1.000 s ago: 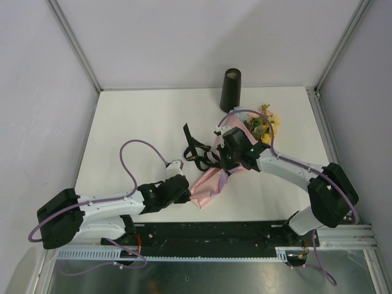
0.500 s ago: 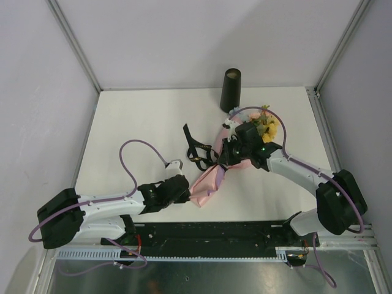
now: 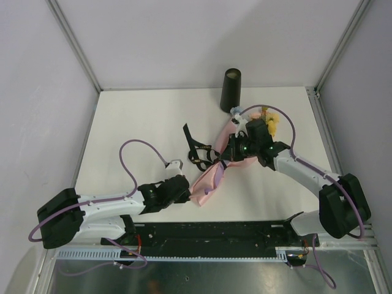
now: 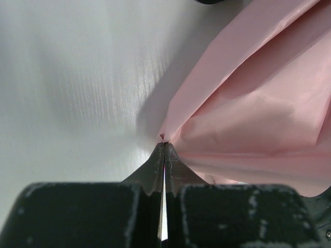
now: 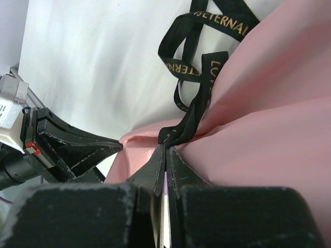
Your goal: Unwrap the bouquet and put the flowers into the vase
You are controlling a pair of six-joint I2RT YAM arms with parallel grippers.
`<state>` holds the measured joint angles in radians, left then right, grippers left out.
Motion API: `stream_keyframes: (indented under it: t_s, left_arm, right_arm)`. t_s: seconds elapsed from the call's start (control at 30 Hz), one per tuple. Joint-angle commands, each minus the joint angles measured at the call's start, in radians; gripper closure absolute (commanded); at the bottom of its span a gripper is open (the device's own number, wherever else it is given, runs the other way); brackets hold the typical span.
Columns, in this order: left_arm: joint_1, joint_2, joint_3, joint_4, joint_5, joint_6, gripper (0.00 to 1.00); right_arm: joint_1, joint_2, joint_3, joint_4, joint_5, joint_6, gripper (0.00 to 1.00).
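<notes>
Both sets of jaws are shut, left gripper [image 4: 164, 147] on the paper [image 4: 248, 103] tip and right gripper [image 5: 165, 150] on the ribbon [image 5: 201, 67], while the bouquet [image 3: 208, 180] lies right of the table's [image 3: 135, 122] middle, flowers [image 3: 269, 121] still wrapped, vase [image 3: 231, 90] at the far edge empty.

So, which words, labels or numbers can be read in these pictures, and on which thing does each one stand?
"ETERNAL": gold letters on the black ribbon, right wrist view.
"ETERN": same ribbon, lower loop; the end is cut off by a fold.
"LOV": same ribbon, running downward; the rest is hidden.
White label at that view's left edge: too blurred to read.
Top and left wrist views: nothing readable.
</notes>
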<state>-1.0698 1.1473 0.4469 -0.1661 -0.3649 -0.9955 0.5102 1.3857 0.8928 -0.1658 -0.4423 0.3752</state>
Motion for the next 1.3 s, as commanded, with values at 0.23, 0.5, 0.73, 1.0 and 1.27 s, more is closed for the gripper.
stream_keyframes:
  t_s: [0.23, 0.5, 0.73, 1.0, 1.27]
  left_arm:
    - [-0.01, -0.001, 0.035, -0.013, -0.044, -0.005, 1.0]
    - [-0.012, -0.003, 0.035, -0.012, -0.045, -0.005, 1.0]
    - [-0.012, 0.0, 0.036, -0.012, -0.045, -0.005, 1.0]
    - [-0.014, 0.017, 0.047, -0.013, -0.043, -0.003, 1.0]
    - [-0.016, 0.017, 0.052, -0.012, -0.043, -0.002, 1.0]
  right_arm:
    - [0.014, 0.044, -0.045, 0.069, -0.052, -0.004, 0.8]
    - [0.023, 0.074, -0.048, 0.019, -0.043, -0.043, 0.65]
    - [0.03, 0.092, -0.048, -0.017, -0.049, -0.101, 0.58]
    - [0.04, 0.122, -0.04, -0.033, -0.136, -0.137, 0.59]
    - [0.052, 0.148, -0.039, -0.042, -0.21, -0.166, 0.59]
